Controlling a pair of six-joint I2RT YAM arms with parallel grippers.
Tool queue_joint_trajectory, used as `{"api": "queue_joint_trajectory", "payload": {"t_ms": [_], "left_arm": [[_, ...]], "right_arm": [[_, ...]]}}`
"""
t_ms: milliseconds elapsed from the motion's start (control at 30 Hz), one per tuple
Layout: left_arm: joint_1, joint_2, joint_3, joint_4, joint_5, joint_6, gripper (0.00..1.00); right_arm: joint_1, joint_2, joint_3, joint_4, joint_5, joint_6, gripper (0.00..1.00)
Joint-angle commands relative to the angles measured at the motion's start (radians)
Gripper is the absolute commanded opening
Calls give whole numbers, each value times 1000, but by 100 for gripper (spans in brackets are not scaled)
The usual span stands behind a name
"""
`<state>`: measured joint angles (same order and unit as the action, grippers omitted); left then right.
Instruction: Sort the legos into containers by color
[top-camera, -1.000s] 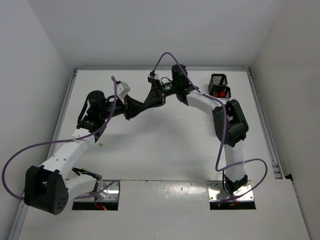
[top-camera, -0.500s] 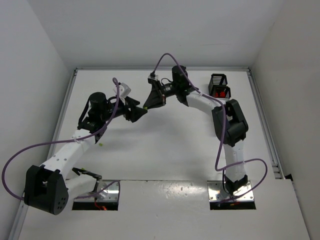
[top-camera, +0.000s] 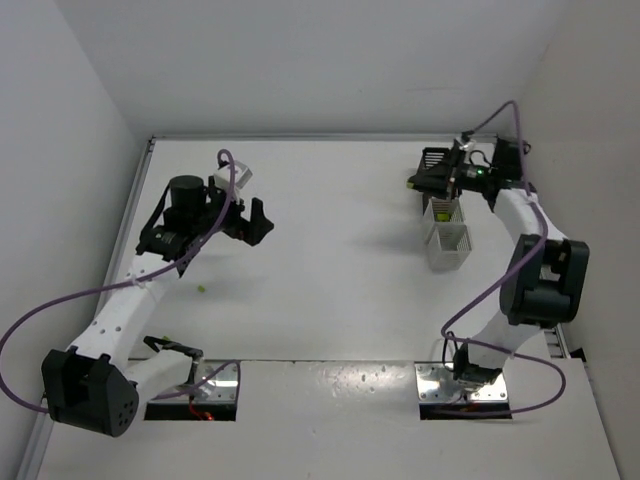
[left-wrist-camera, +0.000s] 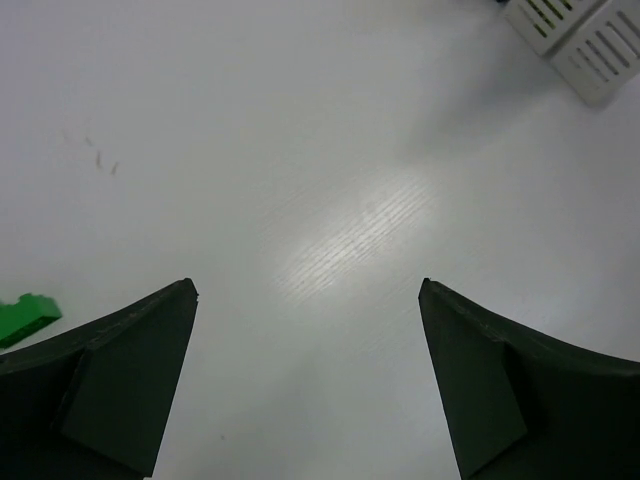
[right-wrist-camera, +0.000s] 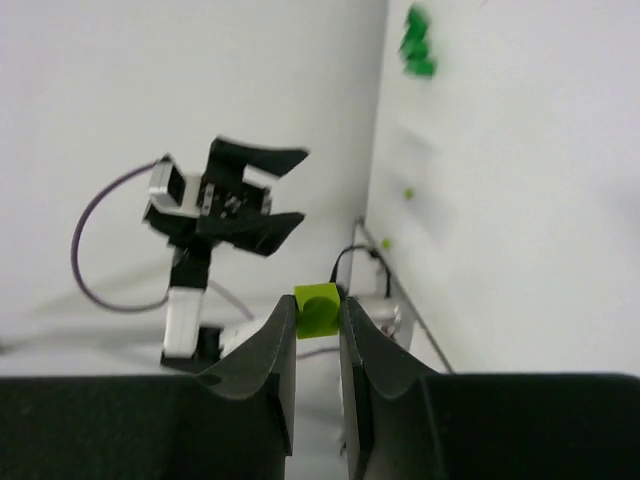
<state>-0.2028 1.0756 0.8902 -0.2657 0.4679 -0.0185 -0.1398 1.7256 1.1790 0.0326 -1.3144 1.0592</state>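
Lego (right-wrist-camera: 318, 299), one lime piece, clamped in right tool (right-wrist-camera: 316, 312); left tool (left-wrist-camera: 308, 287) spread apart.

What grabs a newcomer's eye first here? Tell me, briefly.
The right gripper, shut on a lime-green lego brick, hangs at the far right above the row of slatted bins. The left gripper stands wide open and empty over the white table, with a green brick lying near one finger.
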Motion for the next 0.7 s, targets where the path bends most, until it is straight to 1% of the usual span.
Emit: {"api": "queue_joint_trajectory", "payload": {"t_ms": [0, 33, 67, 100, 167, 200, 233, 267, 333, 367, 467, 500, 567, 667], "left_arm": [[9, 7, 75, -145, -132, 35, 100], [9, 17, 102, -173, -179, 51, 100], [20, 27, 117, -237, -204, 81, 100], [20, 27, 140, -271, -221, 107, 100], [34, 27, 141, -322, -239, 153, 100], [46, 27, 141, -357, -239, 190, 100], [57, 27, 127, -366, -258, 202, 100], [57, 27, 127, -366, -287, 203, 100], [69, 27, 112, -389, -369, 181, 100], [69, 38, 112, -401, -386, 181, 100], [89, 47, 84, -423, -422, 181, 100], [109, 47, 75, -423, -422, 172, 100], [118, 47, 75, -432, -410, 172, 100], [143, 60, 84, -445, -390, 183, 100]], "right_arm": [[-64, -129, -12, -373, 124, -331, 0], [-110, -161, 22, -458, 245, -402, 0], [-130, -170, 48, -609, 326, -539, 0], [-145, -179, 89, -655, 454, -595, 0], [-155, -190, 134, -735, 573, -706, 0], [-164, -190, 161, -776, 683, -770, 0], [-164, -190, 174, -792, 732, -800, 0], [-164, -190, 183, -801, 856, -845, 0], [-164, -190, 183, -801, 961, -878, 0], [-164, -190, 183, -792, 1036, -889, 0], [-150, -178, 183, -764, 1090, -912, 0], [-141, -166, 183, -746, 1131, -930, 0], [-141, -146, 183, -734, 1158, -930, 0], [-141, -92, 226, -709, 1158, -939, 0]]}}
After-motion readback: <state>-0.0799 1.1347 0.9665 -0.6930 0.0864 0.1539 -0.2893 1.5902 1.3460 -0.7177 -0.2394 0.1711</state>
